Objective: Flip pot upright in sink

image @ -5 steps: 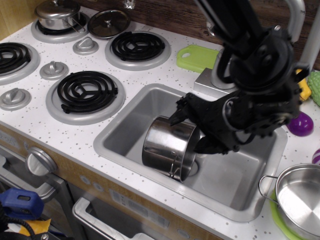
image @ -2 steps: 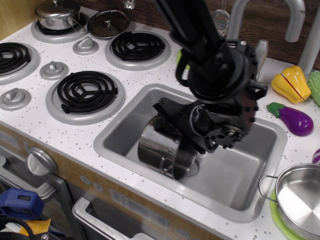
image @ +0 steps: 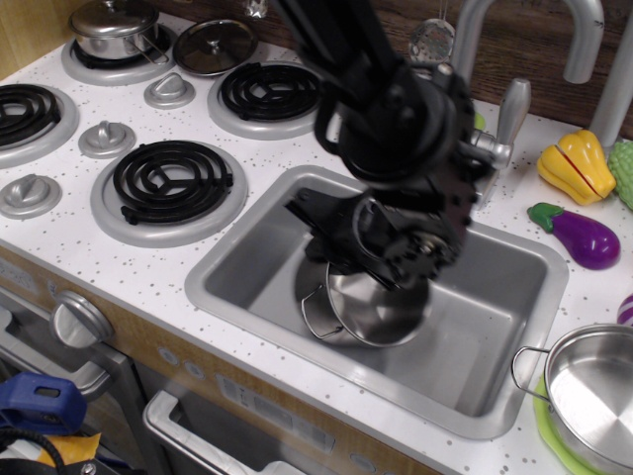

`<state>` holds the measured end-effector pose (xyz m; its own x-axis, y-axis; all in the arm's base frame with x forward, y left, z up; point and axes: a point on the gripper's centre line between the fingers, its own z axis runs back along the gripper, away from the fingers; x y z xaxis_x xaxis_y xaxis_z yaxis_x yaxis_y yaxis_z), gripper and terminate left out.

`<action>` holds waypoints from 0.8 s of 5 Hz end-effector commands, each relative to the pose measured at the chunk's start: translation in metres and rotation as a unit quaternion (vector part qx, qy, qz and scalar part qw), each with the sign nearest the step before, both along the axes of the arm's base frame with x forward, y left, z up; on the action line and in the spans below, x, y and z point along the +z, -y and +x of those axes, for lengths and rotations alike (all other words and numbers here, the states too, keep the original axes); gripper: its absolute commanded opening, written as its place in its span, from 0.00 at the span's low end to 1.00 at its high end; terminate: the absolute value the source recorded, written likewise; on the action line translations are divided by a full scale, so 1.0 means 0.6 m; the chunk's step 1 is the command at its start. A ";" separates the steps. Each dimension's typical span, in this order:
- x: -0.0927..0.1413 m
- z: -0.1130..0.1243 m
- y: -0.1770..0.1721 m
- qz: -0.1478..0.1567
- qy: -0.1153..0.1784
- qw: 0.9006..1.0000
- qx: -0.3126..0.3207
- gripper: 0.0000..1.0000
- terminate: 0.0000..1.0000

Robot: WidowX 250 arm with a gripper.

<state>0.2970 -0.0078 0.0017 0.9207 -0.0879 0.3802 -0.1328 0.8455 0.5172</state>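
Note:
The shiny steel pot sits in the middle of the grey sink. Its open mouth faces up and leans a little toward the camera. One wire loop handle sticks out on its left. My black gripper reaches down from above and is closed on the pot's far rim. The wrist hides the back of the pot and the fingertips. I cannot tell whether the pot's base rests flat on the sink floor.
Three black coil burners and grey knobs lie left of the sink. A small lidded pot and a loose lid stand at the back left. The faucet, a yellow pepper, an eggplant and a wide pan are on the right.
The pot lay on its side with its mouth toward the right. My gripper swung left and turned it, so its mouth now faces up.

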 end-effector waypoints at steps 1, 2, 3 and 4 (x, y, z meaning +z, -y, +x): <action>0.030 0.011 0.002 -0.030 0.018 0.999 0.010 0.00 0.00; 0.029 0.011 0.000 -0.038 0.019 0.999 0.003 1.00 0.00; 0.029 0.011 0.000 -0.038 0.019 0.999 0.003 1.00 0.00; 0.029 0.011 0.000 -0.038 0.019 0.999 0.003 1.00 0.00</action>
<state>0.2965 -0.0064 0.0011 0.9293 -0.0591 0.3645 -0.1277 0.8748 0.4674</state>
